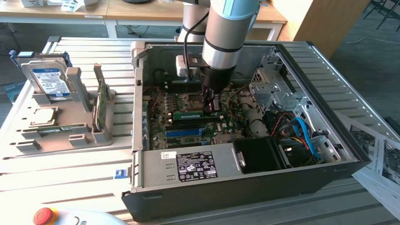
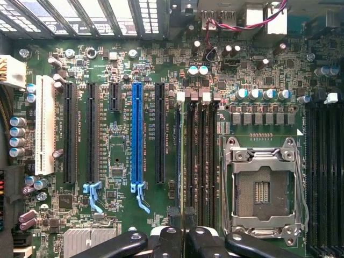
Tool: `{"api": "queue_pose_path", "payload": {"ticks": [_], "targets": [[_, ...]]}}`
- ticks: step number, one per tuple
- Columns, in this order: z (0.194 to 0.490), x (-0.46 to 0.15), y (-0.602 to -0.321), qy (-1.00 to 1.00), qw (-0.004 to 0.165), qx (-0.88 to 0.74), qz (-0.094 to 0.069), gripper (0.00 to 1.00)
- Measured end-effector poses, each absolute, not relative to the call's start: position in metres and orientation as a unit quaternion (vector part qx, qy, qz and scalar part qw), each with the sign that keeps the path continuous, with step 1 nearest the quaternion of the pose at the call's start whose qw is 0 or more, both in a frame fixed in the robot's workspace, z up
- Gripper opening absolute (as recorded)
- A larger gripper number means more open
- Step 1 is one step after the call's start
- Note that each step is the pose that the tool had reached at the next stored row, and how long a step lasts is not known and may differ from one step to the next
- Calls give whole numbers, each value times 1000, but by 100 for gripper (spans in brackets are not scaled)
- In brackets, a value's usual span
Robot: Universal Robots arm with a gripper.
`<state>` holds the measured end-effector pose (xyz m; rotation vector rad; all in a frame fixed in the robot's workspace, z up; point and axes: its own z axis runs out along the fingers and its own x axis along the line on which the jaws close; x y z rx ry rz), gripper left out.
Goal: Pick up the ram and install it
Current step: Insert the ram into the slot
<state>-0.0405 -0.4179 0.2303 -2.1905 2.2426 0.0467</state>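
Observation:
The ram (image 1: 187, 114) is a thin green stick standing on edge over the black memory slots of the motherboard inside the open computer case (image 1: 350, 154). My gripper (image 1: 212, 107) reaches down into the case and is shut on the stick's upper edge. In the wrist view the ram (image 2: 177, 161) shows edge-on as a thin line along the outermost memory slot, running from my gripper (image 2: 181, 239) toward the white slot clips (image 2: 180, 97). How deep it sits in the slot I cannot tell.
A CPU socket (image 2: 263, 188) lies beside the memory slots, and a long blue slot (image 2: 137, 140) on their other side. A grey fixture (image 1: 62, 126) on the exterior view's left holds a hard drive (image 1: 47, 77) and a green card (image 1: 102, 105). The power supply (image 1: 187, 165) fills the case front.

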Motion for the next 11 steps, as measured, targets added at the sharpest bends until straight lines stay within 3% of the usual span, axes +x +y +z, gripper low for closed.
{"api": "queue_pose_path", "payload": {"ticks": [11], "targets": [[227, -41, -417, 715, 3, -699, 15, 12]]}}
